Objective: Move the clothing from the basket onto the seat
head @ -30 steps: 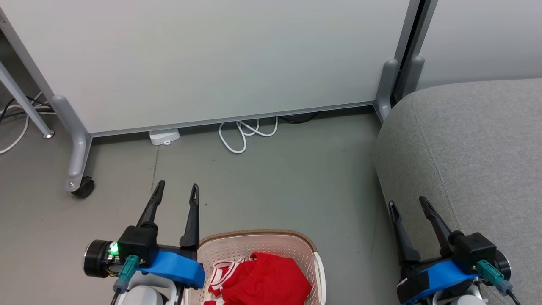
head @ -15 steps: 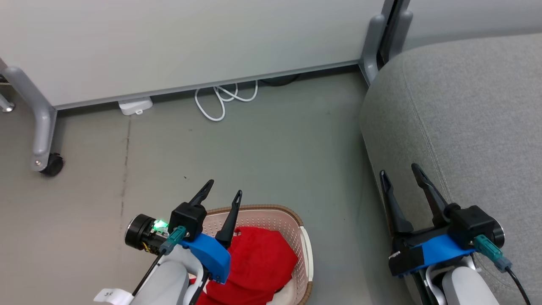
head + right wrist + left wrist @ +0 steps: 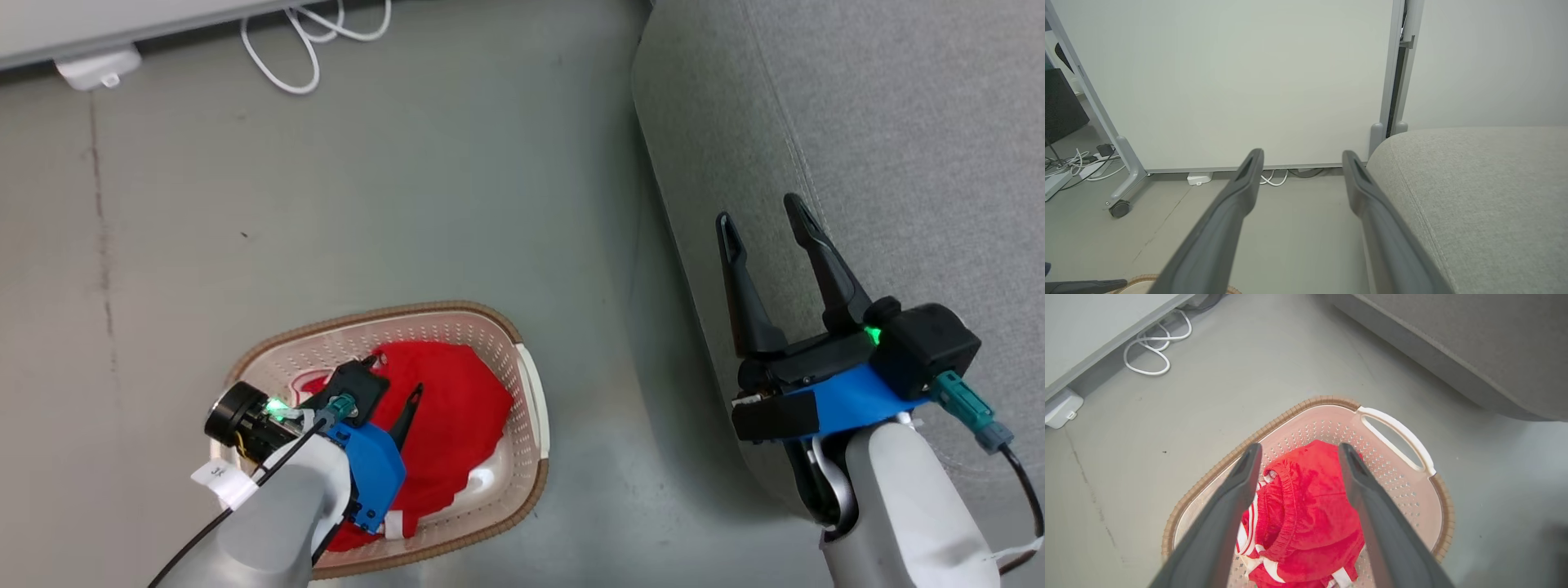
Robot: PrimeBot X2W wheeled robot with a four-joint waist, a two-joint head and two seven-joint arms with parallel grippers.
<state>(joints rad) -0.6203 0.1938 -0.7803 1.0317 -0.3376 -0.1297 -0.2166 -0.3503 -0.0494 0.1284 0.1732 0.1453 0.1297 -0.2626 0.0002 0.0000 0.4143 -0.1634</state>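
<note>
The red clothing [image 3: 1310, 522] is bunched in a heap inside the basket [image 3: 1408, 494], which sits on the floor [image 3: 408, 163] with the seat [image 3: 898, 122] just off to the right. The left claw [image 3: 1299, 448] is wide open and hangs right over the pile. I can't tell if it's touching yet. The right claw [image 3: 758, 211] is open too, empty, up by the seat's edge. The fabric looks light, floppy and a bit slick, so I'd expect it to sag when lifted. I'd pinch the thick gathered waistband [image 3: 1287, 494] on top, deep enough to catch several layers.
</note>
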